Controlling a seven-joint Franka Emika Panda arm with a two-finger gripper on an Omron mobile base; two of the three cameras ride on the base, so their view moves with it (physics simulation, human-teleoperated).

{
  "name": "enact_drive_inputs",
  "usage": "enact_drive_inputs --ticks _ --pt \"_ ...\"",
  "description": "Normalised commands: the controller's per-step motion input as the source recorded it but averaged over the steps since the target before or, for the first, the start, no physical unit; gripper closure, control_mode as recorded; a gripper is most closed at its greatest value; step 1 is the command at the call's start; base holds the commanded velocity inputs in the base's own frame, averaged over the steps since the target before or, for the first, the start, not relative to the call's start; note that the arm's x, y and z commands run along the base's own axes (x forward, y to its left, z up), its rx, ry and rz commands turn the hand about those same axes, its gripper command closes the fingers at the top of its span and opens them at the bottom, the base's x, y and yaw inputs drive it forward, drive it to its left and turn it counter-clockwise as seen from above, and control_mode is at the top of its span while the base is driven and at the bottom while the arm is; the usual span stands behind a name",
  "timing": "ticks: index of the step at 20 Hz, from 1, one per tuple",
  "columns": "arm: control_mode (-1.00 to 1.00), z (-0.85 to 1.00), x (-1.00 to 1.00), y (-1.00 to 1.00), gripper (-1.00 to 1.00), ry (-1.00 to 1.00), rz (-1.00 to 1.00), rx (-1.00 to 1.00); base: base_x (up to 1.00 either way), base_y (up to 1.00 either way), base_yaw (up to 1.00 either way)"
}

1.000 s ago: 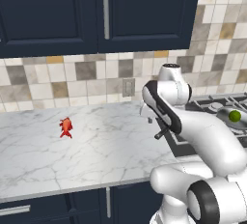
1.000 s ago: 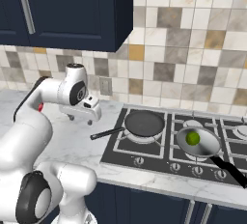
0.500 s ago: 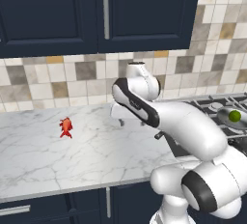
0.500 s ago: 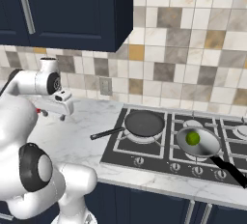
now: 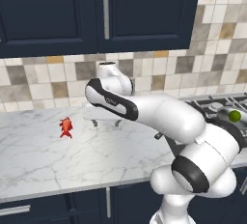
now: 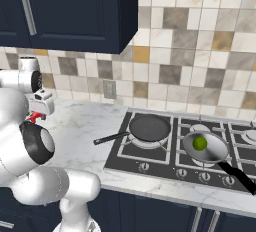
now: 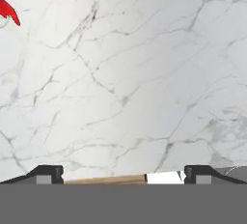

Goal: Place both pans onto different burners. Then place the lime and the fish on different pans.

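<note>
The red-orange fish lies on the marble counter, left of my gripper, which hangs open and empty high above the counter. In the hand view the fish is at the top left corner, well away from the open gripper. The black pan sits on the front left burner, its handle pointing left. The grey pan rests on the neighbouring front burner with the lime inside it. From the left base view, the lime shows at the far right.
The black cooktop takes up the right part of the counter, with more burners behind the pans. Dark wall cabinets and a tiled backsplash stand behind. The counter's front edge runs well in front of the fish.
The arm has swung left from near the cooktop across the counter, bringing the gripper closer to the fish. The jaws stayed open. Pans, lime and fish have not moved.
</note>
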Motion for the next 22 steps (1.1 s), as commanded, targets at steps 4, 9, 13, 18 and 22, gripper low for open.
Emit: enact_drive_inputs --ticks 4,9,13,18,22 --pt "-1.00 0.00 0.46 0.45 -1.00 -0.01 -0.01 0.00 0.00 0.00 0.00" --pt "-1.00 -0.01 0.31 0.31 -1.00 -0.06 -0.02 0.00 0.00 0.00 0.00" --pt "-1.00 -0.17 0.25 0.32 -1.00 -0.08 -0.02 0.00 0.00 0.00 0.00" --pt "-1.00 -0.06 0.13 0.14 -1.00 -0.04 0.00 0.00 0.00 0.00 0.00" --pt "-1.00 -0.18 0.24 0.08 -1.00 -0.05 0.00 0.00 0.00 0.00 0.00"
